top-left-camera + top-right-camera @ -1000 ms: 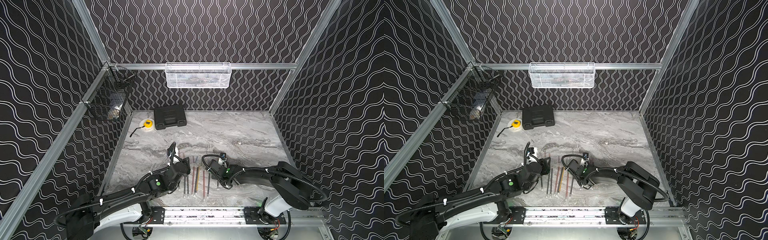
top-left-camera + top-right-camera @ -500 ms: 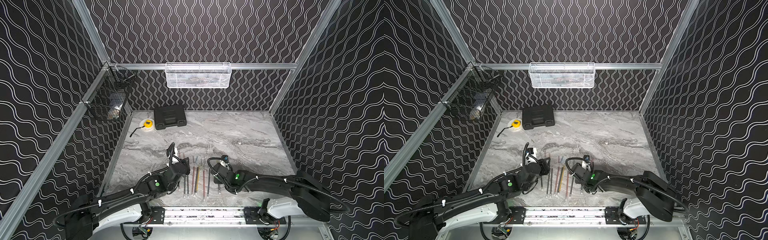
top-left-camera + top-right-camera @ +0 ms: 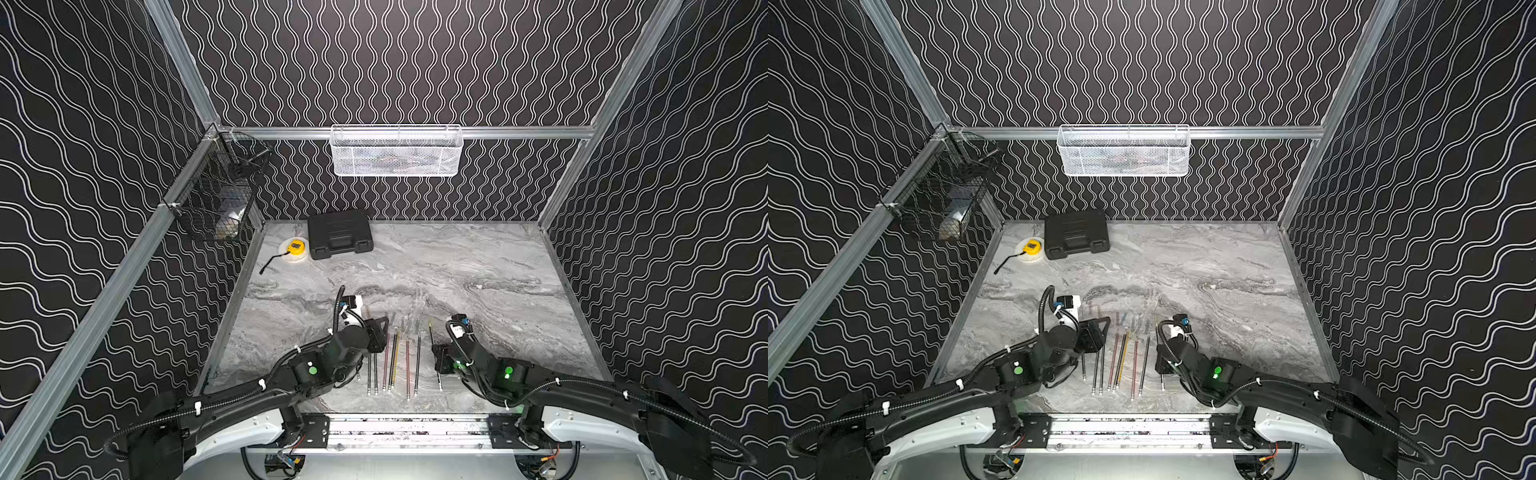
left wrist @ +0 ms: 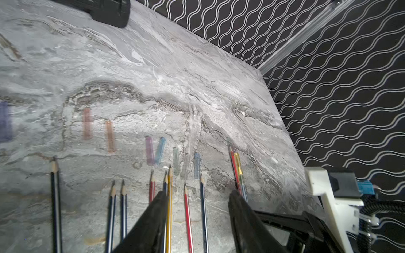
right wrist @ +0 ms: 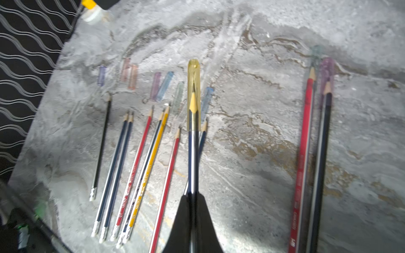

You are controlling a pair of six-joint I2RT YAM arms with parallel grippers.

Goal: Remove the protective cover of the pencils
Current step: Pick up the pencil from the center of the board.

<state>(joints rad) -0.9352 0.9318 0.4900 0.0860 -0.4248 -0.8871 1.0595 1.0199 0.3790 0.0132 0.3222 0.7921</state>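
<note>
Several pencils lie side by side near the table's front edge, tips bare. Beyond the tips lie several small clear coloured covers. My right gripper is shut on a dark blue pencil held above the table. Its tip wears a clear yellow protective cover. My left gripper hangs open over the row, holding nothing. A red pencil and a dark pencil with a purple cover lie apart to one side.
A black case and a yellow tape measure sit at the back left. A white mesh basket hangs on the back rail. On the left rail hangs a black wire basket.
The right arm has swung out low to the right, and its gripper has risen with the pencil. The left arm has hardly moved.
</note>
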